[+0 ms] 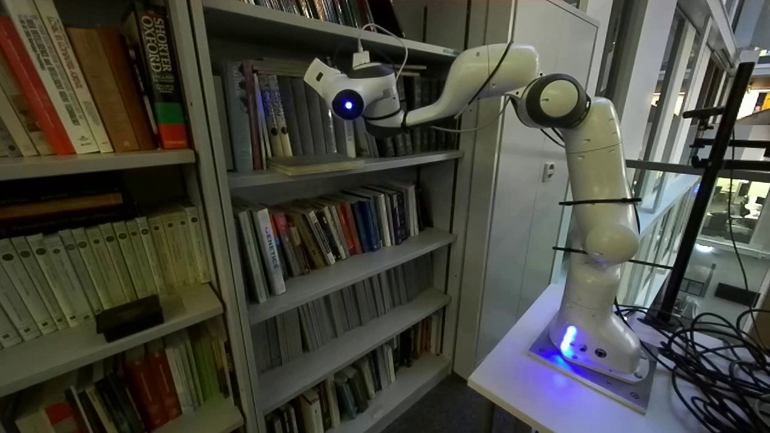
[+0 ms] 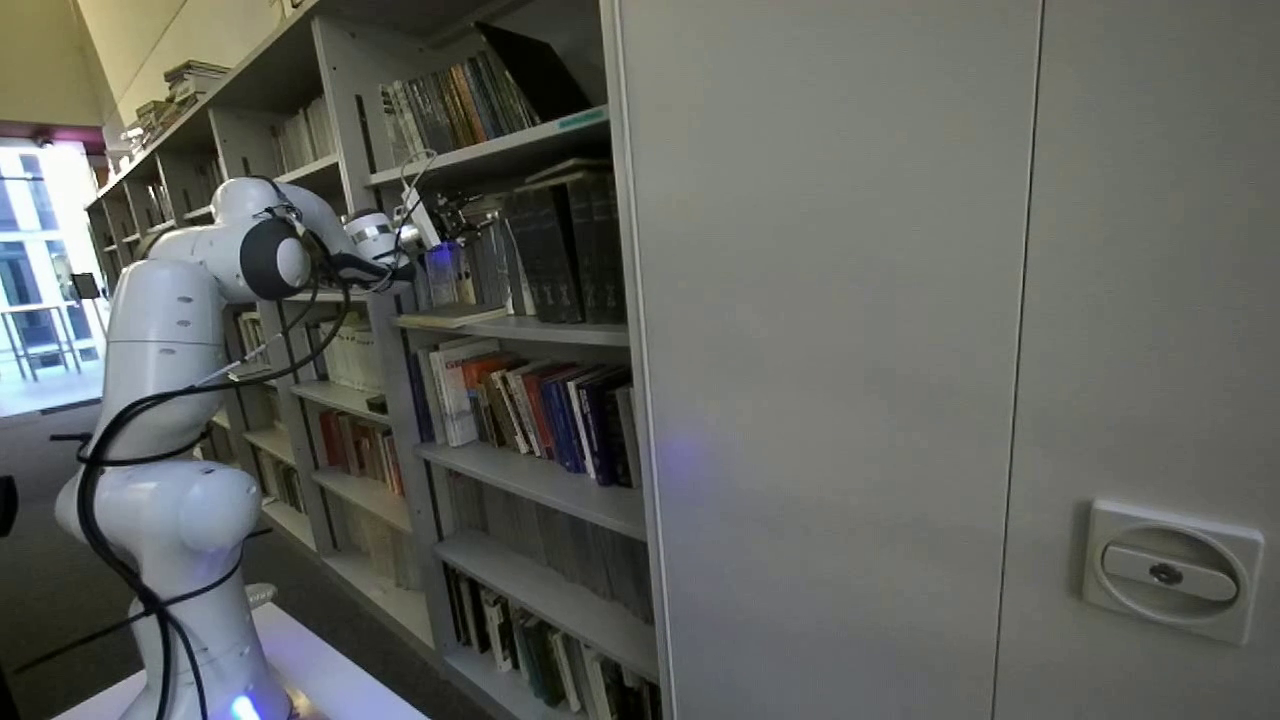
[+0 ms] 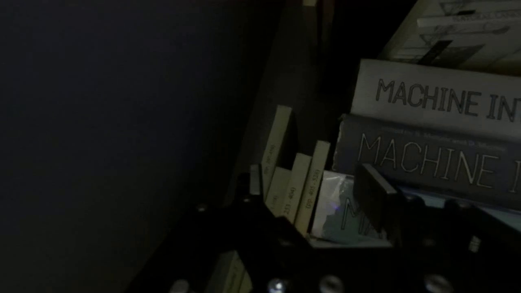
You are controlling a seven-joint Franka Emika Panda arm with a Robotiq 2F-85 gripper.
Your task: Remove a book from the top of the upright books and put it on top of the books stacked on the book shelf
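In the wrist view, several thin pale books [image 3: 313,183] lie flat on top of the upright books [image 3: 423,101], whose spines read "MACHINE"; this view is turned sideways. My gripper [image 3: 311,175] stands open before them, a finger [image 3: 255,181] on either side of some thin spines, apparently gripping none. The gripper [image 2: 466,218] reaches into the upper bay of the book shelf [image 2: 585,333] in an exterior view. A low flat stack of books [image 1: 316,165] rests on that board [image 1: 415,161], in front of the upright row, visible in both exterior views. The wrist hides the jaws in an exterior view.
The shelf board above [image 1: 415,45] runs close over the hand. Dark upright volumes [image 2: 595,245] fill the bay's end beside a grey cabinet door [image 2: 830,300]. A lower row of books [image 1: 337,222] sits beneath. The arm's base stands on a white table [image 1: 511,367].
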